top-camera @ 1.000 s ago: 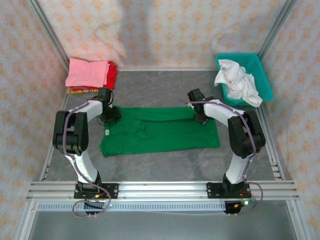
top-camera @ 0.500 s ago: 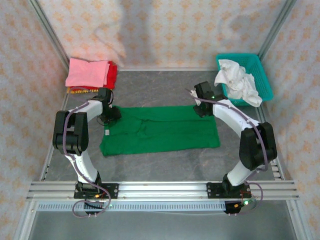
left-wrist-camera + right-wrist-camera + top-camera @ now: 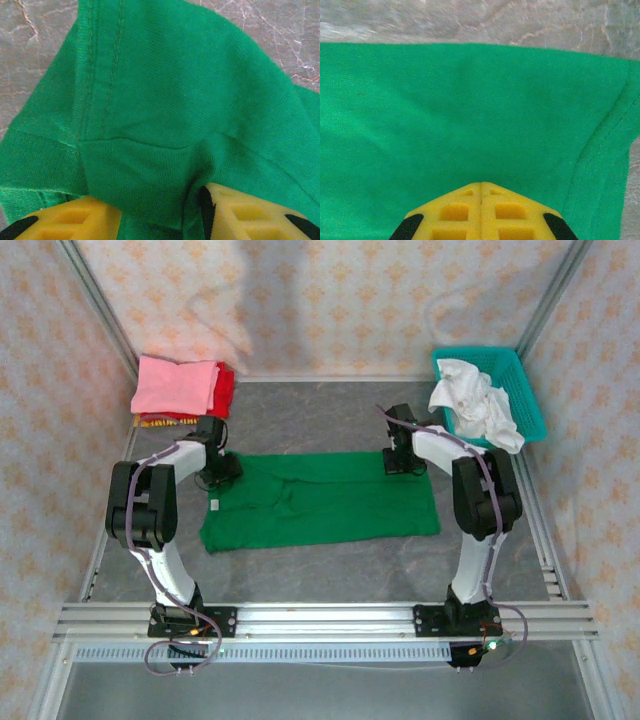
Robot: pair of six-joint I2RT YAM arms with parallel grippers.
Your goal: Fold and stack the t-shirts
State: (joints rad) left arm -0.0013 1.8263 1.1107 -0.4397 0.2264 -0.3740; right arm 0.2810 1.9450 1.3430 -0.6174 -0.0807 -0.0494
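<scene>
Partly, bunched green t-shirt point(image 3: 165, 100) hides the left jaws.

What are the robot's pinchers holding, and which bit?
The left gripper stands part open around a fold at the far left corner of the green t-shirt. The right gripper is shut at its far right corner; a hold cannot be told.

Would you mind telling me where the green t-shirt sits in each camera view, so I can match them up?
Top external: the green t-shirt lies spread flat in the middle of the table.
Left wrist: it fills nearly the whole view, a stitched corner bunched toward the bottom edge.
Right wrist: it lies flat across the middle, hem at right.
Shared landmark: the grey marbled table bordering the shirt's edge.
</scene>
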